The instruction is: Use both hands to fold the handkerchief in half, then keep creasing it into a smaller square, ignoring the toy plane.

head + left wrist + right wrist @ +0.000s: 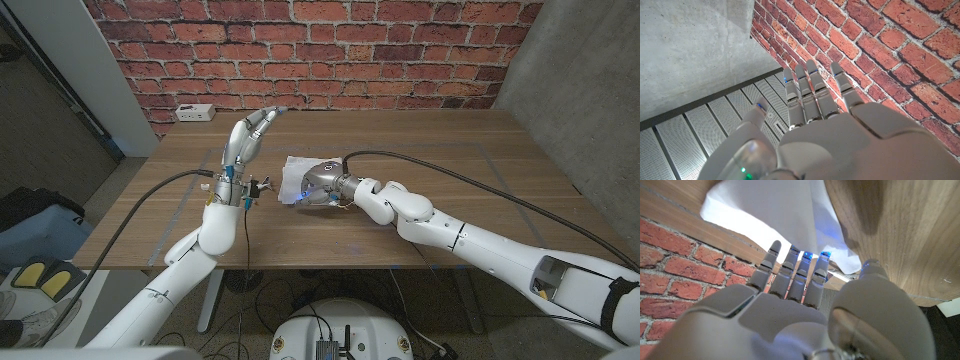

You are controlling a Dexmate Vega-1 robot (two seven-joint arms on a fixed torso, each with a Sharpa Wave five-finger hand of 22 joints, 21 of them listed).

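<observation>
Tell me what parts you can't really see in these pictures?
- Handkerchief: in the head view the right robot hand covers most of it, so its folds can't be counted.
- Handkerchief in the right wrist view: cut off by the picture's edge and blurred.
- Right robot hand's grip: whether it pinches or only presses the cloth can't be told.
- White box by the wall: too small to identify.

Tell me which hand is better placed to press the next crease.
Right, probably. The right hand is already on the white handkerchief, while the left hand is raised beside it, fingers straight, holding nothing.
</observation>
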